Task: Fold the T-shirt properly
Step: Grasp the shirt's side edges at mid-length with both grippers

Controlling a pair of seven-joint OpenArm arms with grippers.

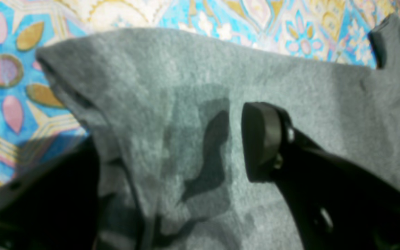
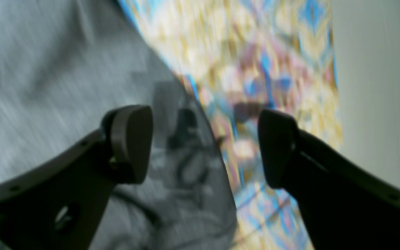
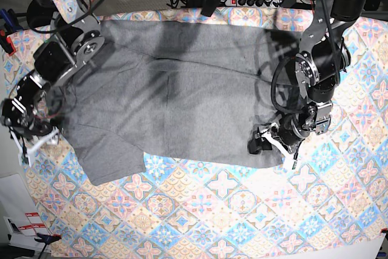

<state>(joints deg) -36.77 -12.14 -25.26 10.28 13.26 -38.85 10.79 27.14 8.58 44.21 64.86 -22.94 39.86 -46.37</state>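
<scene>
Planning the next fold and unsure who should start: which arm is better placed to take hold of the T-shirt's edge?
Probably the left gripper: its open fingers already sit over the T-shirt at its near corner. The right gripper, also open, only straddles the hem over the tablecloth.

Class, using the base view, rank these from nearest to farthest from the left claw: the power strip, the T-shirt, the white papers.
1. T-shirt, beneath the left claw.
2. Power strip, top edge.
3. White papers, bottom-left corner.
</scene>
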